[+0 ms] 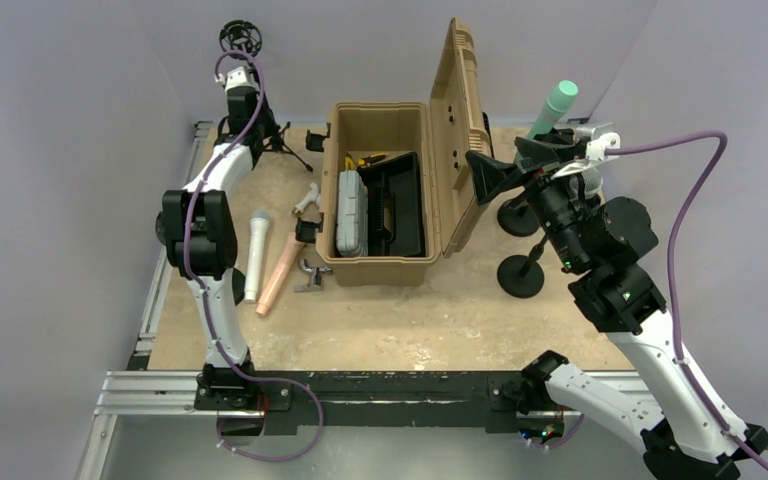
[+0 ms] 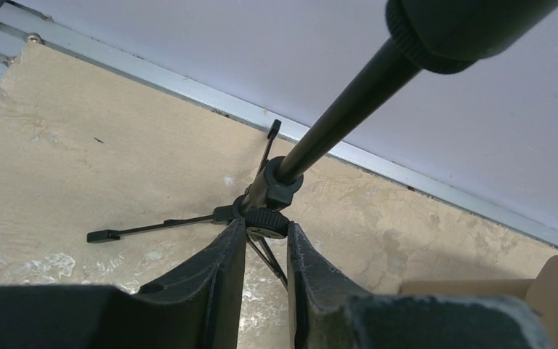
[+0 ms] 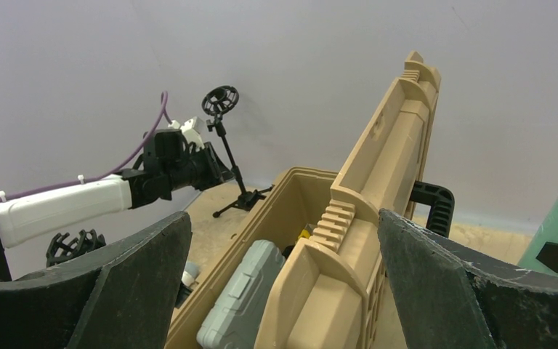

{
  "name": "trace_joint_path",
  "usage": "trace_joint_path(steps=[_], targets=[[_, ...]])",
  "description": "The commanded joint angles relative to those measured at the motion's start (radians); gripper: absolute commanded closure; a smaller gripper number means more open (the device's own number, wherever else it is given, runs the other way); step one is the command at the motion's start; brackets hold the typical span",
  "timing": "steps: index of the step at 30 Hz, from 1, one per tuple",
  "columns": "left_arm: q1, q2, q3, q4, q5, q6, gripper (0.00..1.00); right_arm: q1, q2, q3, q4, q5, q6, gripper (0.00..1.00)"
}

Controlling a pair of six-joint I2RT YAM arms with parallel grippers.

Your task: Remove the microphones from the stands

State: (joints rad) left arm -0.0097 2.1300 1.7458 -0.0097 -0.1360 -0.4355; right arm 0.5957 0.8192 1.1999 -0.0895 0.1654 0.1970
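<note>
Your mint-green microphone (image 1: 560, 100) leans, far right. Right gripper (image 3: 283, 218) gapes wide; left gripper (image 2: 265, 243) flanks the tripod stand (image 2: 270, 195), grip unclear.

Top cam's up high, looking down over the whole table (image 1: 410, 320). Left wrist cam's right up close on the tripod (image 2: 265, 211) base. Right wrist looks across the toolbox (image 3: 378, 182) at that same tripod.

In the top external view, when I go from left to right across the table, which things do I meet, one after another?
white microphone → peach microphone → tan toolbox → black round-base stand → mint-green microphone
</note>
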Motion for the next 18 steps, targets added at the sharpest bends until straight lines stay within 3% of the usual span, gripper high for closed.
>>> trace_joint_path(steps=[1,6,13,18], targets=[[0.009,0.015,0.017,0.035,0.045,-0.092,0.98,0.004,-0.001,0.024,0.031,0.003,0.002,0.01],[0.068,-0.016,-0.076,0.126,0.117,-0.288,1.00,0.004,-0.005,0.024,0.031,0.006,0.001,0.01],[0.125,-0.042,-0.190,0.240,0.207,-0.671,1.00,0.004,-0.006,0.022,0.032,0.002,0.002,0.01],[0.154,-0.009,-0.285,0.416,0.286,-0.967,1.00,0.004,-0.016,0.020,0.030,0.003,0.005,0.01]])
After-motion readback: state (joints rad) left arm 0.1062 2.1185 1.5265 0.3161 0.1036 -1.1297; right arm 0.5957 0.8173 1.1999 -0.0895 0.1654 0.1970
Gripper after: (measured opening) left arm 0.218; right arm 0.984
